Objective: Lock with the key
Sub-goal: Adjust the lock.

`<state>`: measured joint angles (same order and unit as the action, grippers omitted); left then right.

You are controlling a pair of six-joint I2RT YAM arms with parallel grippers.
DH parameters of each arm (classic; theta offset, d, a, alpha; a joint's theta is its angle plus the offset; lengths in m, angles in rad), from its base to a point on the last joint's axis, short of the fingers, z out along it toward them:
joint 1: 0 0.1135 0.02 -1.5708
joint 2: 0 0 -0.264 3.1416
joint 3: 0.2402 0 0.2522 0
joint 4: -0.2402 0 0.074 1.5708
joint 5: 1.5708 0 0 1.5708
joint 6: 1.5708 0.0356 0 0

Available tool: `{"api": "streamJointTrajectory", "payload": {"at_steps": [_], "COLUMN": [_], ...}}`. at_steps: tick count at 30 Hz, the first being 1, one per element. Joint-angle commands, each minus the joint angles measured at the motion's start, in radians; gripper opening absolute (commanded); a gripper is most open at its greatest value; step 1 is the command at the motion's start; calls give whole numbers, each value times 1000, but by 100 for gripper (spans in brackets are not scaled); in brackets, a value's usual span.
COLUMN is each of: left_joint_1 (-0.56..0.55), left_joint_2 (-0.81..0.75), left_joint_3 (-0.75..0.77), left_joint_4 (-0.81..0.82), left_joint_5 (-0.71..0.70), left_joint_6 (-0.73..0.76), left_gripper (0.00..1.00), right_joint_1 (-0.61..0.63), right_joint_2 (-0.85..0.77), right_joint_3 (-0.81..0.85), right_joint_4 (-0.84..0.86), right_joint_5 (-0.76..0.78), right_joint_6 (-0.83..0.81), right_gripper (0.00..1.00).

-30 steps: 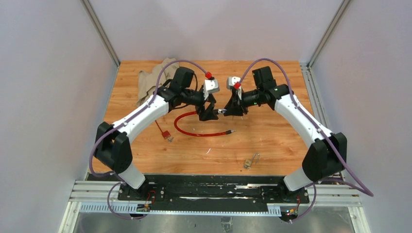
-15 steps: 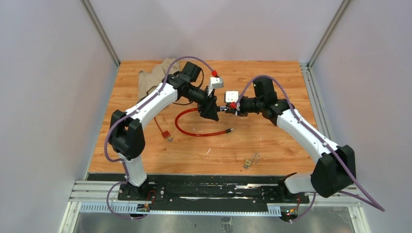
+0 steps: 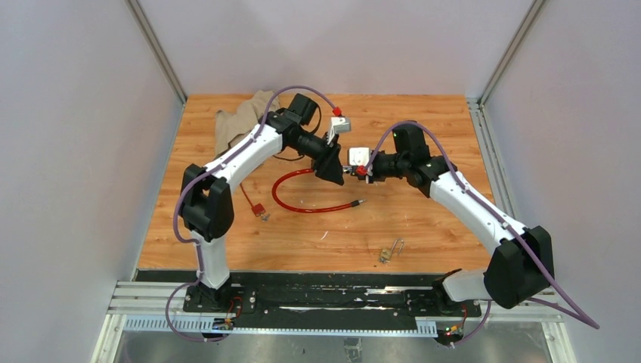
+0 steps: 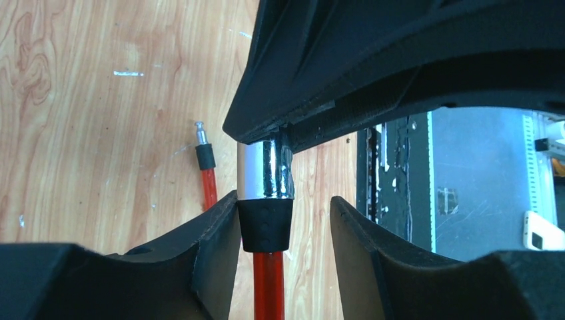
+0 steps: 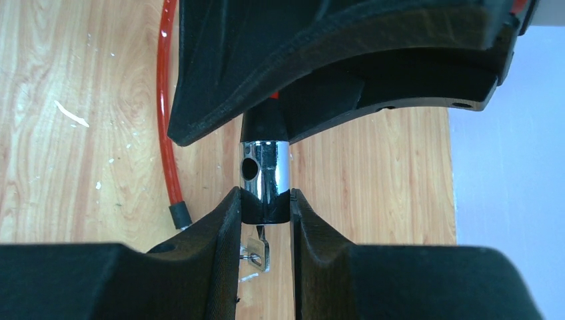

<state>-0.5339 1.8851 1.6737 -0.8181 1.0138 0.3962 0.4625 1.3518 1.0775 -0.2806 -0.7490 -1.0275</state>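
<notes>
Wooden table (image 3: 423, 227); right end effector (image 5: 265, 207) tight on chrome lock (image 5: 265, 167), left end effector (image 4: 283, 205) agape around it.

The top camera looks down from high behind the near edge, taking in the whole table (image 3: 423, 219). Both wrist cameras sit very close, facing each other across one chrome cylinder (image 4: 266, 170).

The right gripper (image 5: 265, 208) has its jaws pinched on a chrome lock cylinder (image 5: 266, 175) at centre. The key (image 5: 257, 252) hangs beneath it at 6 o'clock. A red cable (image 5: 164, 120) curves at 10 o'clock over the wooden desk (image 5: 80, 167). The left gripper (image 5: 264, 125) fills 12 o'clock.
</notes>
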Motion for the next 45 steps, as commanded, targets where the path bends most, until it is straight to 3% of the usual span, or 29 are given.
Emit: {"api": "streamJointTrajectory", "payload": {"at_steps": [1, 12, 21, 24, 26, 28, 34, 37, 45], "left_joint_1": [-14, -15, -15, -16, -16, -15, -15, -19, -66], "left_joint_2": [41, 76, 32, 6, -9, -23, -140, -212, -341], "left_joint_3": [76, 115, 72, 56, 51, 42, -121, -224, -438], "left_joint_4": [-15, -14, -20, -20, -19, 9, 271, 406, 639], "left_joint_5": [91, 80, 47, 15, -14, -54, -209, -285, -428], "left_joint_6": [-69, -97, -13, 26, 34, 11, -74, -62, 46], "left_gripper": [53, 37, 1, 0, 0, 0, 0, 0, 0], "right_joint_1": [25, 36, 35, 22, 18, 16, -85, -143, -170], "right_joint_2": [-23, -14, -1, 11, 20, 37, 79, 119, 265], "right_joint_3": [-12, -8, 3, 17, 24, 40, 84, 107, 168], "right_joint_4": [28, 7, 7, 6, 6, -8, -4, 1, 87], "right_joint_5": [30, 36, 64, 52, 45, 43, -60, -153, -393], "right_joint_6": [-62, -85, -32, 35, 79, 137, 434, 597, 876], "right_gripper": [1, 1, 1, 1, 7, 24, 61, 69, 71]}}
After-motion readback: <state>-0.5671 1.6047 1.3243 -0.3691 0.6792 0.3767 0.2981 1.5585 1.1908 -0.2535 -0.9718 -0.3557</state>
